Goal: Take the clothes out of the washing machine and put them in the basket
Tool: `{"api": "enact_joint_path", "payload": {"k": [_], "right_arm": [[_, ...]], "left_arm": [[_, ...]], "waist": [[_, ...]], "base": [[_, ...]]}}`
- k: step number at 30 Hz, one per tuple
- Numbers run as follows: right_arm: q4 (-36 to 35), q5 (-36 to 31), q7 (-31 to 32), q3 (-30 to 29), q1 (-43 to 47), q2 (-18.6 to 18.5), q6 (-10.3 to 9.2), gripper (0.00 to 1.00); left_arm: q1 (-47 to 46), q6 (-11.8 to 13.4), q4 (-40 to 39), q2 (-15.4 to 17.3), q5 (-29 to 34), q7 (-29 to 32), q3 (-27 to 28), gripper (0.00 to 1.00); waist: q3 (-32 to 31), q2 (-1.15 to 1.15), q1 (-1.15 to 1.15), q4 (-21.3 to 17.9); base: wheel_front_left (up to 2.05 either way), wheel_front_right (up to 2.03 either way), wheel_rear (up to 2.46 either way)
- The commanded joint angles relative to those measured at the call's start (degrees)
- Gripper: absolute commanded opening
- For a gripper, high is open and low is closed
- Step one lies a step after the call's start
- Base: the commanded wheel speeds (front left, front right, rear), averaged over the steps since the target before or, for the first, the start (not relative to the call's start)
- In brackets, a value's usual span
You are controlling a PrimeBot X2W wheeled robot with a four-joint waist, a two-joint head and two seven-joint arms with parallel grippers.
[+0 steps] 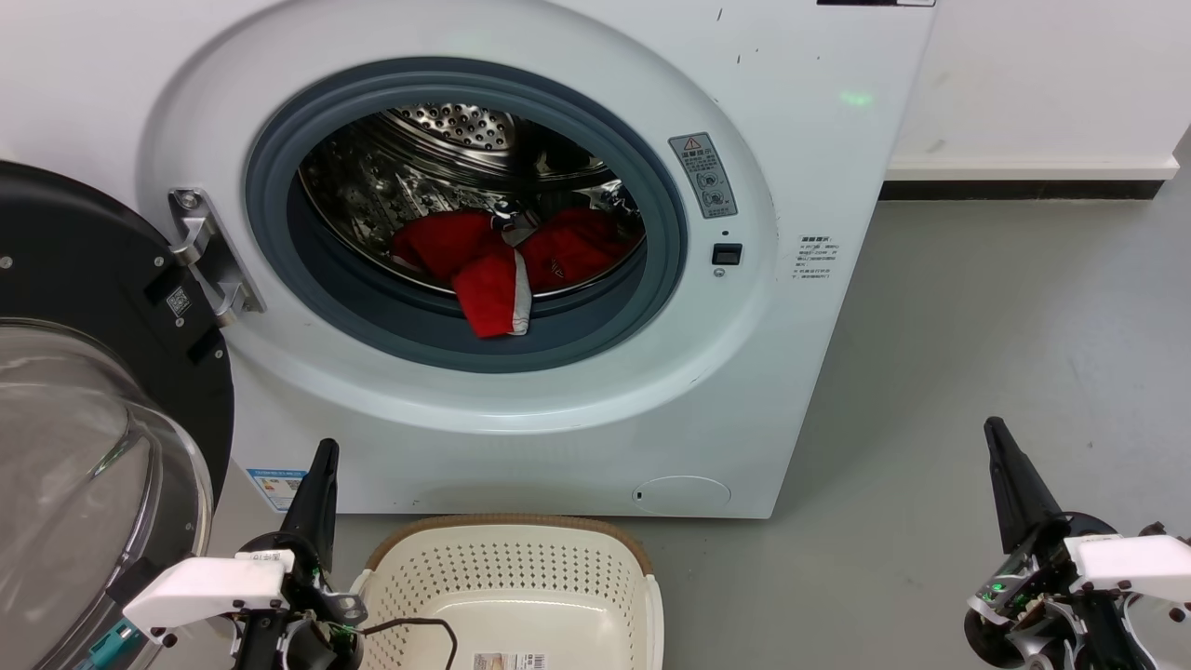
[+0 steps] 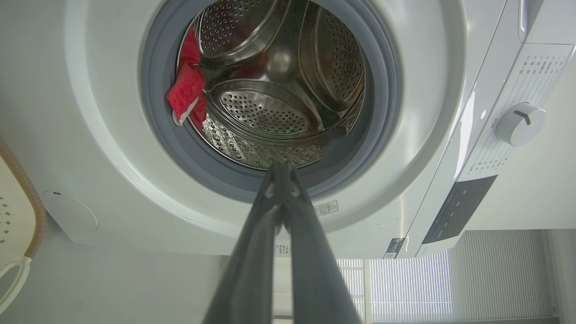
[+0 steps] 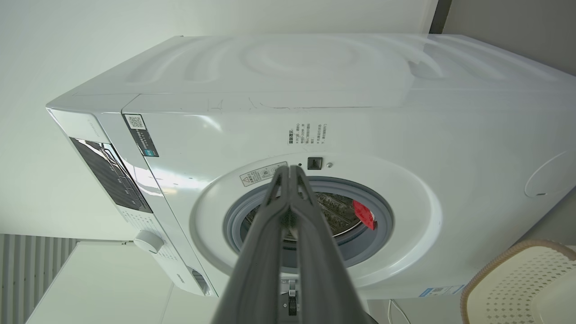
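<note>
Matte grey floor (image 1: 977, 307), white wall (image 1: 1042, 74). Red clothes (image 1: 488, 288) in perforated steel drum (image 1: 456, 121). Left end effector (image 1: 326, 448) and right end effector (image 1: 993, 426): fingers together.

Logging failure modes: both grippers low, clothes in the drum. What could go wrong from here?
The clothes lie bunched, one flap over the door seal: a pull may snag or bring one garment only. The open door stands close to the left gripper, so its reach may clip it.
</note>
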Motion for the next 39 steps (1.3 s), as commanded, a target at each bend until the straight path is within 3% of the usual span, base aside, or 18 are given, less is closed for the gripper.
{"api": "enact_joint_path", "payload": {"k": [1, 38, 39], "right_arm": [[0.1, -0.25, 0.02, 0.03, -0.72, 0.19, 0.0, 0.0], [0.1, -0.25, 0.02, 0.03, -0.72, 0.19, 0.0, 0.0], [0.0, -0.01, -0.01, 0.0, 0.0, 0.0, 0.0, 1.0]], "left_arm": [[-0.33, -0.13, -0.03, -0.04, -0.12, 0.1, 0.16, 0.0], [-0.33, -0.13, -0.03, -0.04, -0.12, 0.11, 0.15, 0.0], [0.0, 0.0, -0.01, 0.0, 0.0, -0.01, 0.0, 1.0]], "waist": [[0.0, 0.0, 0.0, 0.0], [0.0, 0.0, 0.0, 0.0], [0.0, 0.0, 0.0, 0.0]], "base": [[0.0, 0.0, 0.0], [0.0, 0.0, 0.0], [0.0, 0.0, 0.0]]}}
